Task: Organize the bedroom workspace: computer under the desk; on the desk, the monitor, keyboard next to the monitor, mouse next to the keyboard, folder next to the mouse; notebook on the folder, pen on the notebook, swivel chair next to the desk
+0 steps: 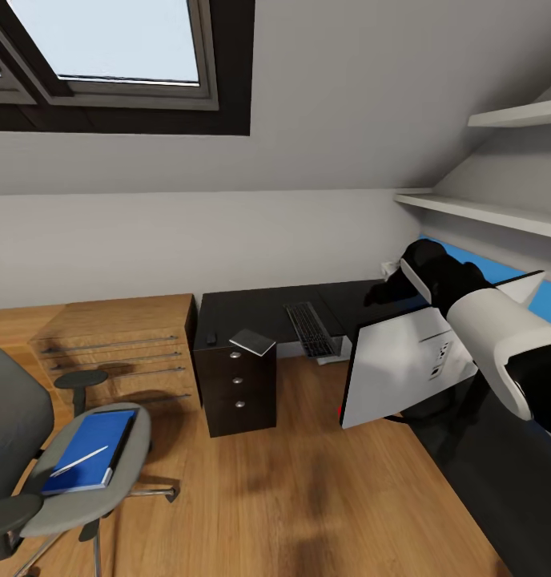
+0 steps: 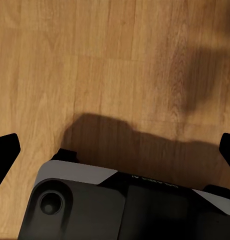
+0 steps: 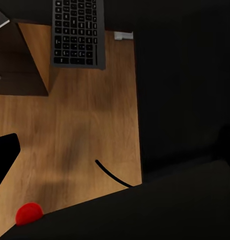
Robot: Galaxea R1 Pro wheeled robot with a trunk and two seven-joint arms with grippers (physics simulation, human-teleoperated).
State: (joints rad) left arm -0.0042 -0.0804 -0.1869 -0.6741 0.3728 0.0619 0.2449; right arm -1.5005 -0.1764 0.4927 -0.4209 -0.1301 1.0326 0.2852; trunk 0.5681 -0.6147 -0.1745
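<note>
- On our right, the right arm (image 1: 500,336) reaches over the monitor (image 1: 404,365), whose white back faces us, tilted, at the surface's (image 1: 251,308) edge; we cannot tell whether these jaws grip it.
- Beyond it, the keyboard (image 1: 311,328) lies on the black surface, its near end overhanging, with the notebook (image 1: 252,342) just beside it above the drawers (image 1: 237,385).
- Down left, the folder (image 1: 91,450) rests on the chair (image 1: 35,473) seat, the pen (image 1: 80,460) on top.
- Over the floor (image 2: 115,75), the left jaws stand open, empty.

monitor (image 1: 404,365) tilted, white back showing — keyboard (image 1: 310,327) on desk (image 1: 243,308) | folder (image 1: 91,449) on swivel chair (image 1: 59,457), perhaps pen (image 1: 79,461) atop
</note>
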